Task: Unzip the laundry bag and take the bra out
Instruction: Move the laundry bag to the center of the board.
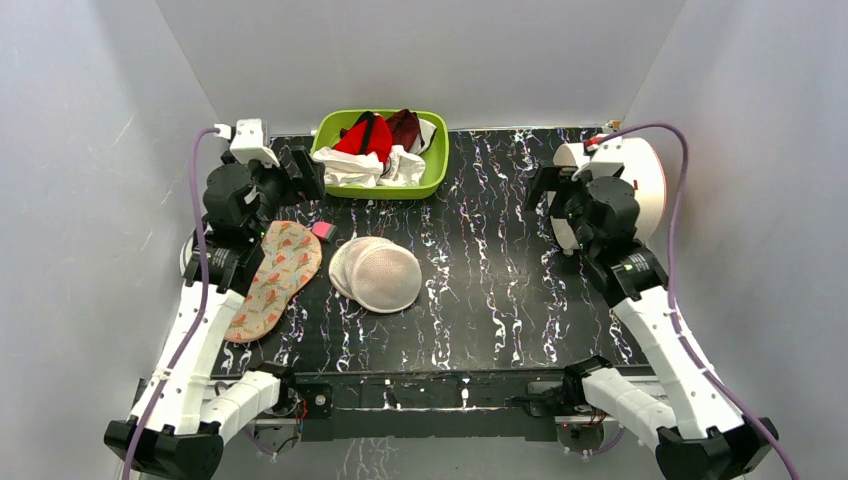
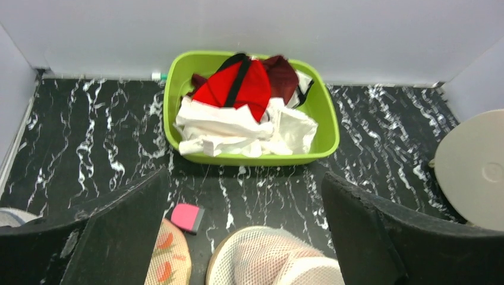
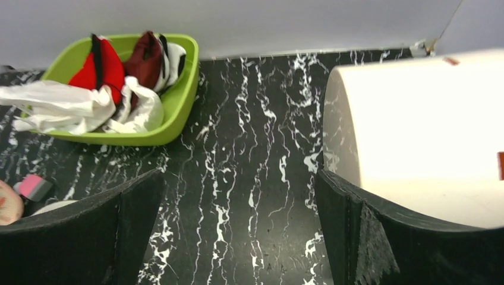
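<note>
Peach floral peanut-shaped fabric laundry bag barely peeks in, chopped by the bottom edge, partly behind the left tool's finger.

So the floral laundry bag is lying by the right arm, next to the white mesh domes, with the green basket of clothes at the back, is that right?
Not quite: the laundry bag lies by the left arm, not the right, as the top external view shows. The rest holds: white mesh domes next to it, green basket of clothes at the back.
</note>
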